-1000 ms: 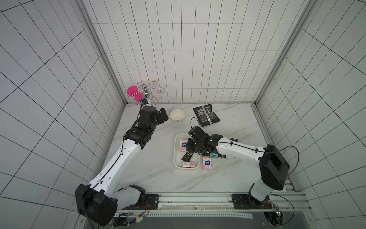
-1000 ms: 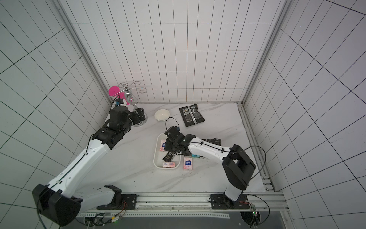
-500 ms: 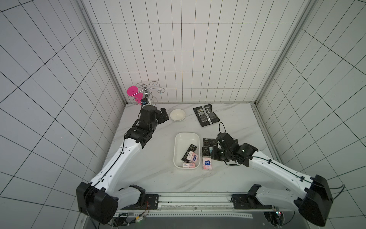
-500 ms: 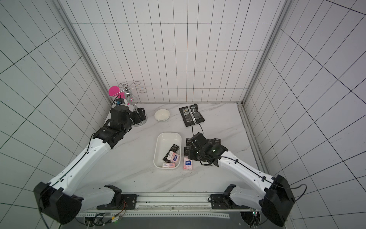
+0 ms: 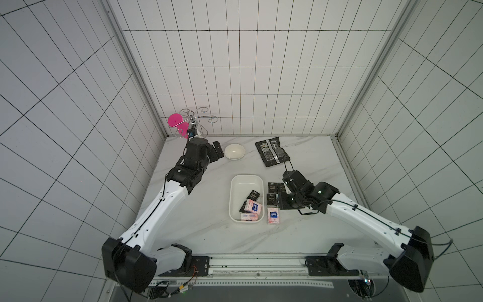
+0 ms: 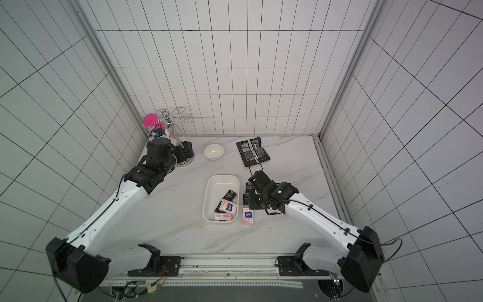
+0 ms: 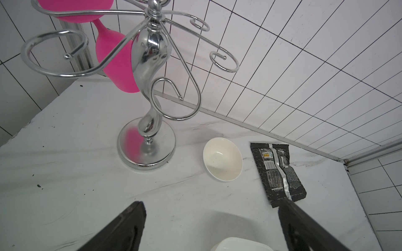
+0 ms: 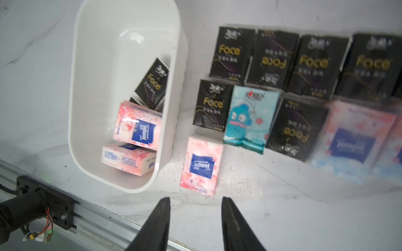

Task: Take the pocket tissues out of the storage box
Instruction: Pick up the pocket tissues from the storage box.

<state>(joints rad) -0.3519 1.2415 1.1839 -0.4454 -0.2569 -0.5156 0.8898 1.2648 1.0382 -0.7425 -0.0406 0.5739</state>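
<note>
The storage box (image 5: 247, 177), a shallow white tray (image 8: 74, 87), lies mid-table. Inside are pocket tissues: two black "Face" packets, one leaning on its wall, and two pink-white ones (image 8: 139, 126) (image 8: 128, 159). Right of the box, several more packets lie in rows on the table: black ones (image 8: 232, 52), a teal one (image 8: 250, 117) and three pink ones (image 8: 201, 165). My right gripper (image 8: 195, 202) hovers open and empty beside the nearest pink packet, right of the box (image 5: 281, 206). My left gripper (image 7: 212, 208) stands wide open and empty at the back left (image 5: 218, 150).
A chrome hook stand (image 5: 193, 123) holding pink glasses stands in the back left corner. A small white bowl (image 5: 234, 151) and a flat black foil pouch (image 5: 272, 151) lie near the back wall. A metal rail (image 8: 97, 215) runs along the table's front edge.
My right gripper came out of the box, moved right over the packets on the table, and opened its jaws. The left arm has stayed still.
</note>
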